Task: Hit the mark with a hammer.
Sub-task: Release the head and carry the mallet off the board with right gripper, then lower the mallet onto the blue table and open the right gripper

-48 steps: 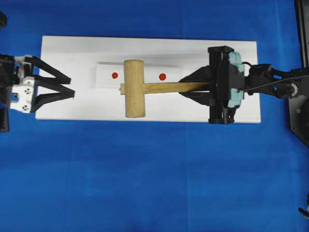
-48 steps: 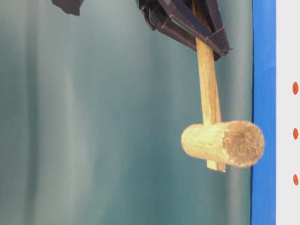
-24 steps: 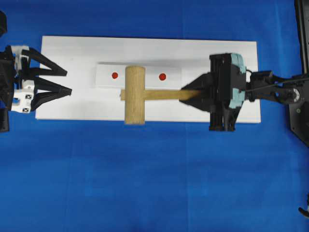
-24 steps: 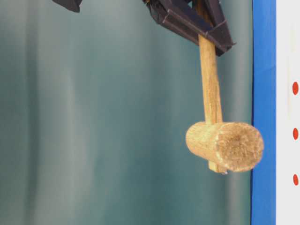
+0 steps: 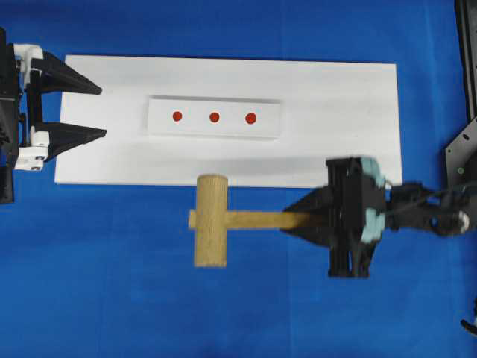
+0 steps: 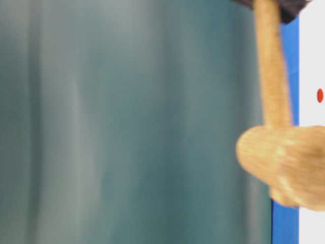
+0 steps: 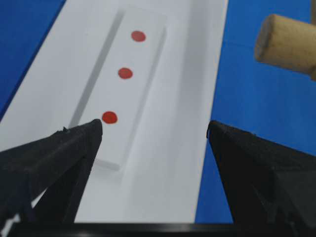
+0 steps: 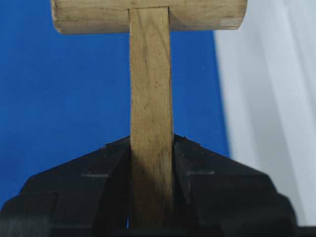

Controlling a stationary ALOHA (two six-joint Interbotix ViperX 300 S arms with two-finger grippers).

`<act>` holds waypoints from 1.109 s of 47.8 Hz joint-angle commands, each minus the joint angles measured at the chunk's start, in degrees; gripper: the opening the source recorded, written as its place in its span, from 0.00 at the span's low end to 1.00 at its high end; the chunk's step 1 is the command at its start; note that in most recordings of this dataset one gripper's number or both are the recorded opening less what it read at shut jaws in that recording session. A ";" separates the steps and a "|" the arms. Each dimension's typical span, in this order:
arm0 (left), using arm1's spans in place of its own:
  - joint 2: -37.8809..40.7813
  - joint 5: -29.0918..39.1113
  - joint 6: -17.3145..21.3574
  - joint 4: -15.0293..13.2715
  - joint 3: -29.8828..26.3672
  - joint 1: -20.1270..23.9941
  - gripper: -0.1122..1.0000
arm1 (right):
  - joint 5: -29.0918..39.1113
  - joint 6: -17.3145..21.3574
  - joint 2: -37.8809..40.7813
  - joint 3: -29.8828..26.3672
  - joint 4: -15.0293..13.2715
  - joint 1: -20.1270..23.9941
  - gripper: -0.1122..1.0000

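Hammer [image 5: 211, 220] pinched at handle by right gripper [image 5: 302, 220], held off board [image 5: 335, 97] over blue cloth [image 5: 112, 283]. Left gripper [image 5: 98, 112] spread, idle. Next: head to be realigned over red mark [image 5: 214, 117], then swung down.

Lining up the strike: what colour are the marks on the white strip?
Red: three marks in a row on the white strip, clearest in the overhead view.

Tan wooden hammer [image 5: 211, 230]; three red marks [image 5: 214, 117]; white board [image 5: 335, 112]; blue cloth [image 5: 112, 283].
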 commanded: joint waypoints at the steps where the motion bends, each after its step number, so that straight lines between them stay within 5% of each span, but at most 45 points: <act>1: 0.00 -0.62 0.18 0.09 -0.53 0.26 0.85 | -2.81 0.09 1.14 -2.81 2.20 2.81 0.18; 17: 0.00 -0.70 0.18 0.00 -0.09 0.26 0.85 | -3.08 -0.62 8.17 -8.70 3.60 5.01 0.18; 53: -3.78 -1.41 0.70 0.00 0.88 0.26 0.84 | -0.26 -0.97 19.42 -18.98 -0.88 -1.67 0.18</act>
